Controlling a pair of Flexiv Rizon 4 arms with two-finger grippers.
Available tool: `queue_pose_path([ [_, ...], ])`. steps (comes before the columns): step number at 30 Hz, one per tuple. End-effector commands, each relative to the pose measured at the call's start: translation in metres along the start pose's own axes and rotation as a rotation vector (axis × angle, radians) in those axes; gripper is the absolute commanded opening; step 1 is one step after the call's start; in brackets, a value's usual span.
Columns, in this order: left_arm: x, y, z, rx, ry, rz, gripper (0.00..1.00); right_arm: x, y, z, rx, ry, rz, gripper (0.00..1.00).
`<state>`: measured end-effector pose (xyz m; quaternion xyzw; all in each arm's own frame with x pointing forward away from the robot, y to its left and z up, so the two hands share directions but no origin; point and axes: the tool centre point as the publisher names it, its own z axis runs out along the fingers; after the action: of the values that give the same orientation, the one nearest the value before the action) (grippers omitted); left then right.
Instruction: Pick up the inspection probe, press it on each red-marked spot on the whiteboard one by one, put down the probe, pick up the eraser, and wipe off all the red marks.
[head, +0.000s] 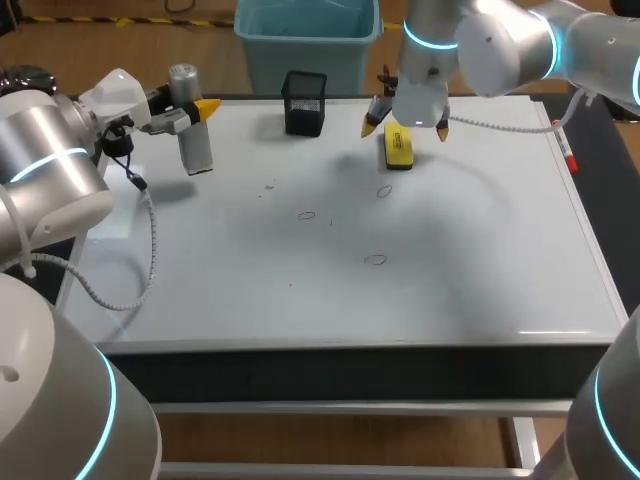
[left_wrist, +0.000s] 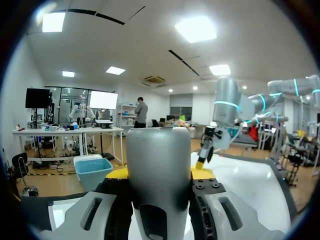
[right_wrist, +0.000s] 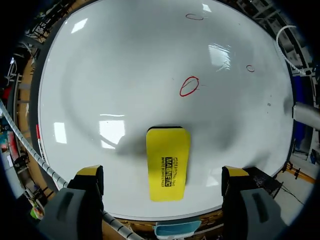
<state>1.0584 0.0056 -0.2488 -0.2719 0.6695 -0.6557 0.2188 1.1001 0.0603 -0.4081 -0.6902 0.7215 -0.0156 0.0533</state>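
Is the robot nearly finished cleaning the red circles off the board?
Not yet. The silver tube-shaped probe stands at the white board's left side, gripped by the left hand, away from the marks; whether pressing happened can't be told. The right hand hangs open over the yellow block eraser, not holding it. All three red rings are unwiped.

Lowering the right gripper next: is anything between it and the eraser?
Nothing visible does. The right gripper hangs open over the eraser, which lies alone on bare whiteboard.
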Motion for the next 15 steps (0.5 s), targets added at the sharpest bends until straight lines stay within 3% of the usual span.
queue_pose_path([
  [1, 0.0, 0.0, 0.001, 0.002, -0.002, 0.001, 0.0, -0.008, -0.012, 0.007, -0.028, 0.016, 0.002, 1.0],
  [15, 0.0, 0.0, 0.001, 0.002, -0.002, 0.001, 0.0, -0.006, -0.011, 0.02, -0.05, 0.059, 0.014, 1.0],
])
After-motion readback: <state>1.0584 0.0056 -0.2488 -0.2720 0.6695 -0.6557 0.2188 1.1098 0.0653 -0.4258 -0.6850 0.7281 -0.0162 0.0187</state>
